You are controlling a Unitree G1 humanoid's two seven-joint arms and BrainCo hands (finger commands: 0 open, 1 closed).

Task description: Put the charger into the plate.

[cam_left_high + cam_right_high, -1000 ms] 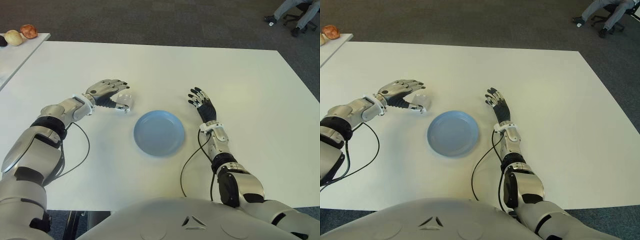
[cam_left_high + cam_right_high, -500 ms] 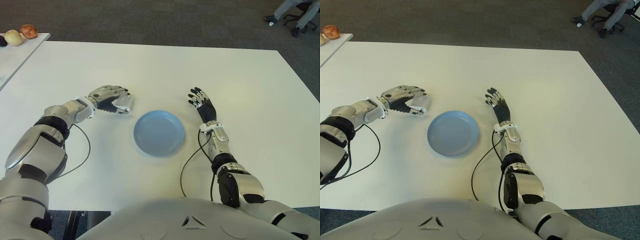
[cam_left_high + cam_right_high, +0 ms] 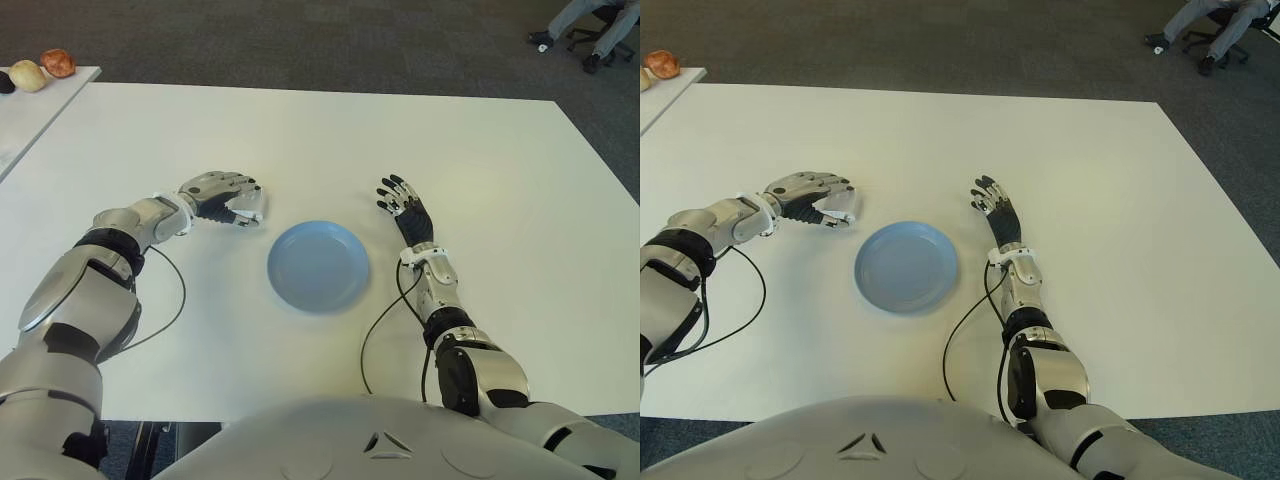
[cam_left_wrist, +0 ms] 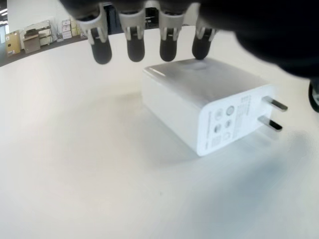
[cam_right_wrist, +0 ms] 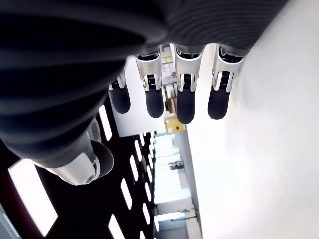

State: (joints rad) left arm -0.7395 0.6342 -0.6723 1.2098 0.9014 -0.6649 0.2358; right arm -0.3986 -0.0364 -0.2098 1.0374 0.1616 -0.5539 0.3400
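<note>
The left hand is open around the charger, fingertips at its top far edge; it has not closed on it. The charger lies flat on the table, prongs pointing outward, just left of the plate and apart from it. The right hand is seen right of the plate, fingers extended and holding nothing.
</note>
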